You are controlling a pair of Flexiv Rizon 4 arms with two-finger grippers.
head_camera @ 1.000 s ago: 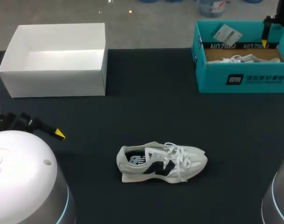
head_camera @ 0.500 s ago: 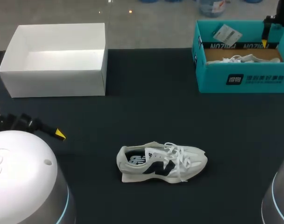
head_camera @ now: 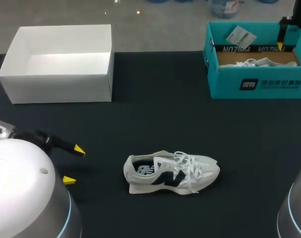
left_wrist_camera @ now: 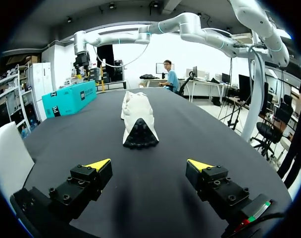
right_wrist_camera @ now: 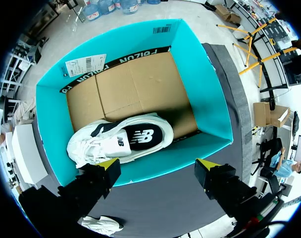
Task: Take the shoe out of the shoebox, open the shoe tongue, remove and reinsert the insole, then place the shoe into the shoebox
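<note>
1. At the surface's point(head_camera: 155, 114) far left: open white box point(head_camera: 61, 64). Far right: teal shoebox point(head_camera: 254, 82) holding a second shoe point(right_wrist_camera: 121, 141).
2. Shoe point(head_camera: 171, 173): mid-surface, on its sole, long axis left–right, heel facing the left pincer point(head_camera: 74, 165), toe rightward.
3. Left pincer: fingers apart, near the heel.
4. Right pincer point(right_wrist_camera: 158, 165): fingers apart, above the shoebox.

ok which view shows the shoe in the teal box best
The right wrist view: it looks straight down into the teal box, showing the whole shoe inside. The head view catches only its laces and upper edge above the box wall; the left wrist view shows just the box's outside.
</note>
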